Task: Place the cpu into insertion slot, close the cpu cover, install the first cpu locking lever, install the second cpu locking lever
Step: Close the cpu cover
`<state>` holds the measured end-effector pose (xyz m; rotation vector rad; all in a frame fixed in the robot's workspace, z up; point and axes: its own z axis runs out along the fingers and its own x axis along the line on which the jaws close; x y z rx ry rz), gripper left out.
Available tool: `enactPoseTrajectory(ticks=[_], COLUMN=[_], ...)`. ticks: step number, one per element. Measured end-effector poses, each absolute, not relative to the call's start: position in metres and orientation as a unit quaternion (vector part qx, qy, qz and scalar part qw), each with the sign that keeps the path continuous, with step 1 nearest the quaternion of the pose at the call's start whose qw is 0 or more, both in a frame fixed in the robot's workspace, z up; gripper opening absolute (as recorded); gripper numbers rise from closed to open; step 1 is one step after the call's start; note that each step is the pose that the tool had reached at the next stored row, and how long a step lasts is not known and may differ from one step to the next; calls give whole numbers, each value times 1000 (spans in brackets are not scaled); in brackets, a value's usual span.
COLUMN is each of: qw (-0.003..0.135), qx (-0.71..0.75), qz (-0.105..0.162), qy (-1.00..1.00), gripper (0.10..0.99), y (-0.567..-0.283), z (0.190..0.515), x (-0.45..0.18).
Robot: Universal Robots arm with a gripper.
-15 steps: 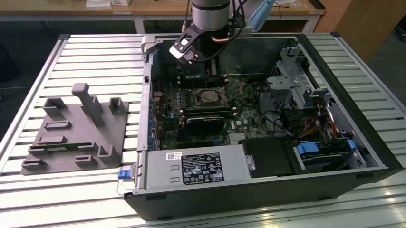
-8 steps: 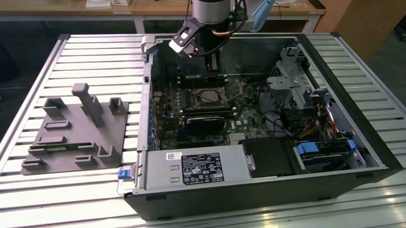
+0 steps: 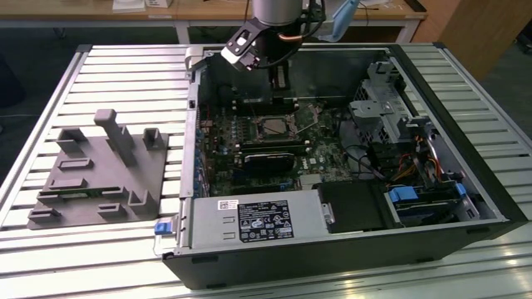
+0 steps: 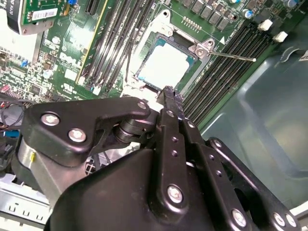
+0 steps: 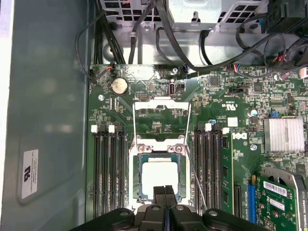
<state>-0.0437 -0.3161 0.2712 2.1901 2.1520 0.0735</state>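
Inspector: Your end effector [image 5: 165, 190], fingers pressed together and holding nothing, hovers by the cpu [image 5: 160, 178], apparently seated in the insertion slot [image 5: 140, 183].
Operator: Risk?
Inspector: If you descend crooked, you shift it and bend pins.

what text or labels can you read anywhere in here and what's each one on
None can be quoted with confidence.
Black label on the power supply: print too small to read.
Tall white sticker on the case wall: too small.
Small white sticker on the green card: too small.
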Motion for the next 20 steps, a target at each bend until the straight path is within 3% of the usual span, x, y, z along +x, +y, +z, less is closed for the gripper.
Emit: enactPoseTrajectory(ticks=[20], qw=[35], qx=[713], qz=[24], qy=[700], gripper=[106], y=[-316], z=[271], x=[-6])
